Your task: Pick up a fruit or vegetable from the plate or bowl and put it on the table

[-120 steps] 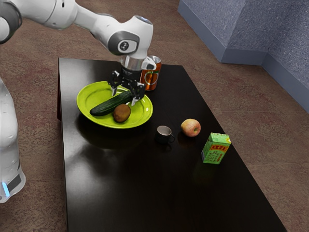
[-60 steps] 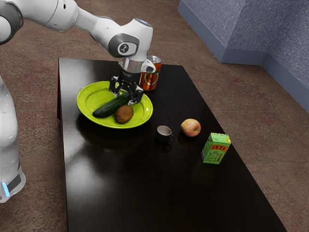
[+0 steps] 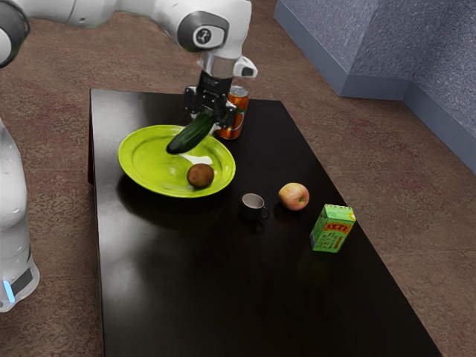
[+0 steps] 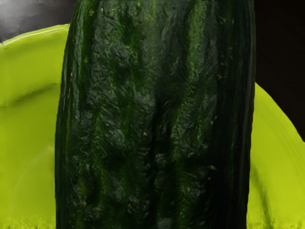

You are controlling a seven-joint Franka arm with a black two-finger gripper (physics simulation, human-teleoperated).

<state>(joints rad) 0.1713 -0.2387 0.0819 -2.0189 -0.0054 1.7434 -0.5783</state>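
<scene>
Obs.: gripper (image 3: 207, 120) approx. half-open, pinching cucumber (image 3: 191, 136), now up off green plate (image 3: 149, 168) vs. prev.; pick prob. done, table (image 3: 223, 290) placement next.

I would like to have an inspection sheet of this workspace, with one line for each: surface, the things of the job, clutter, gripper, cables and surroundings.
Surface: dark, glossy table.
Job's things: cucumber held at one end, apparently raised over the green plate; brown, kiwi-like fruit resting in the plate.
Clutter: small dark cup, apple and green carton upright on the table; orange can standing behind the gripper.
Gripper: shut on the cucumber.
Cables: nothing seen.
Surroundings: brown floor; bluish-grey wall beyond the table.
</scene>
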